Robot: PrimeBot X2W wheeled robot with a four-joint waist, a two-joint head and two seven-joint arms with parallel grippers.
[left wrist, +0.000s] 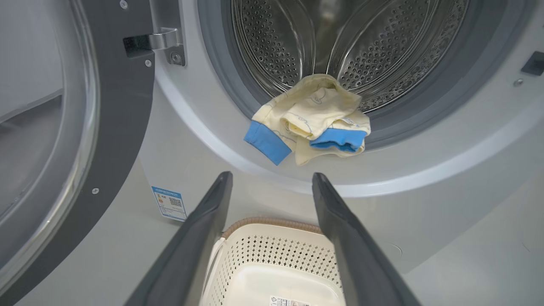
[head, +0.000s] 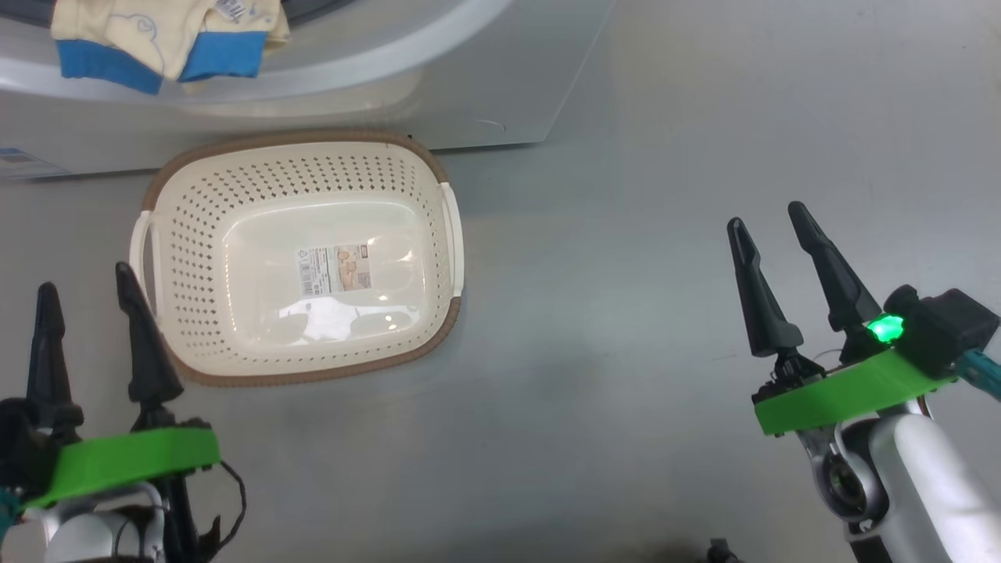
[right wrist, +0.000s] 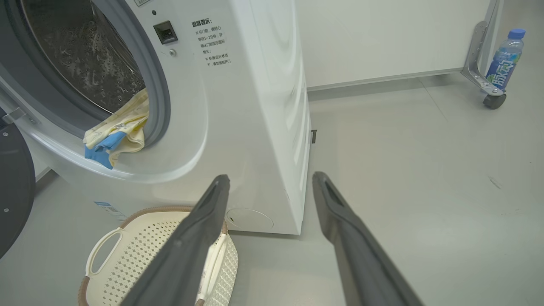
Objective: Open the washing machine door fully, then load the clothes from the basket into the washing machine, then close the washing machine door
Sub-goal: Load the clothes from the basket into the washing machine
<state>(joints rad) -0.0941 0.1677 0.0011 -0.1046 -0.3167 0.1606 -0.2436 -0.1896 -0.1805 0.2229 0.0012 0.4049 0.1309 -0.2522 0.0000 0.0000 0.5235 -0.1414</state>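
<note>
Find the clothes point(left wrist: 312, 119) bunched on the grey seal point(left wrist: 214, 51) at the mouth of the washing machine point(right wrist: 255, 106), half in the drum and half hanging down the white front, above the empty basket point(head: 188, 313) on the floor, door point(left wrist: 123, 127) standing open. See left claw point(head: 86, 280) and right claw point(head: 766, 215) both spread wide, holding nothing. Expect light, limp cloth, likely to slip out; pinch the thick folded middle, not a blue cuff, and push deep inside.
</note>
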